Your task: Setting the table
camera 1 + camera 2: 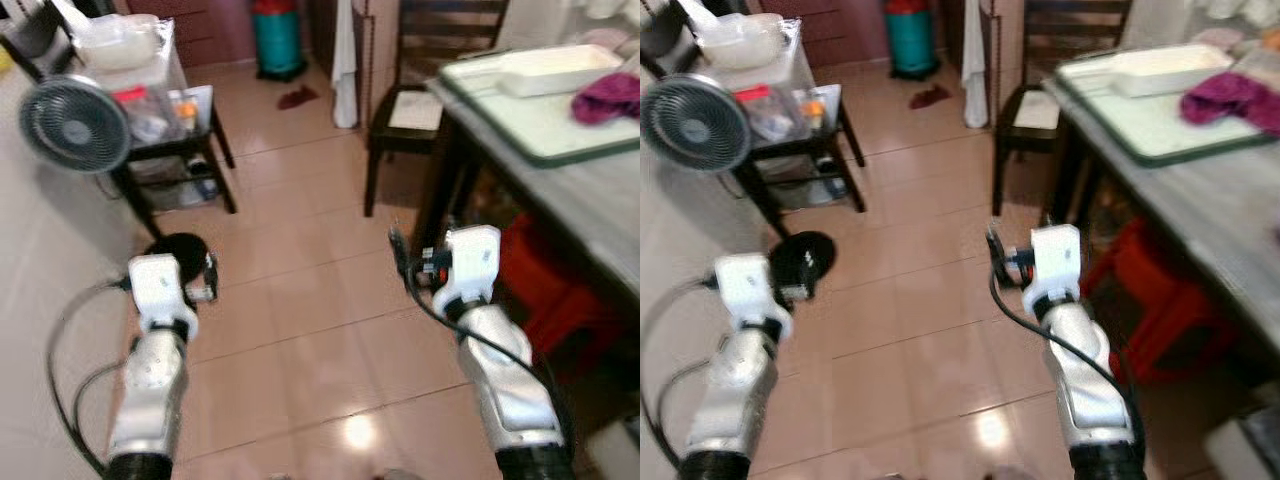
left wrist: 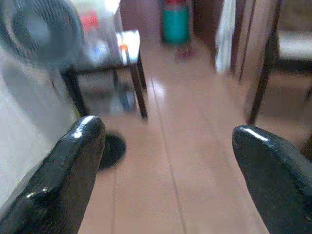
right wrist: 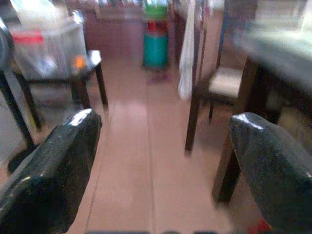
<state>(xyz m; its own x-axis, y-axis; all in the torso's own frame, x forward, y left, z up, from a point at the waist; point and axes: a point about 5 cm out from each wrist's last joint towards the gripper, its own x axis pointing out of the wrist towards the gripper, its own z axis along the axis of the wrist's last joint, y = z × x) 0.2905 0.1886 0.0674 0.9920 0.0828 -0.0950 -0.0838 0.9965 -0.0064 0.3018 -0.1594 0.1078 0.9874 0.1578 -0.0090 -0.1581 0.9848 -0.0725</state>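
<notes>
The grey dining table (image 1: 590,195) runs along the right. On it lies a green-rimmed tray (image 1: 530,135) carrying a white oblong dish (image 1: 560,68) and a crumpled magenta cloth (image 1: 610,97). Both silver arms reach forward over the tiled floor, short of the table. My left gripper (image 2: 168,141) is open, its black fingers (image 2: 73,161) wide apart with only floor between them. My right gripper (image 3: 163,131) is open too and holds nothing; its arm (image 1: 470,265) is just left of the table's edge.
A dark wooden chair (image 1: 405,110) stands at the table's far end, beside a hanging white towel (image 1: 345,60). A red plastic stool sits under the table. On the left are a standing fan (image 1: 72,122), a black side table with plastic containers (image 1: 150,110) and, further back, a teal bin (image 1: 278,40).
</notes>
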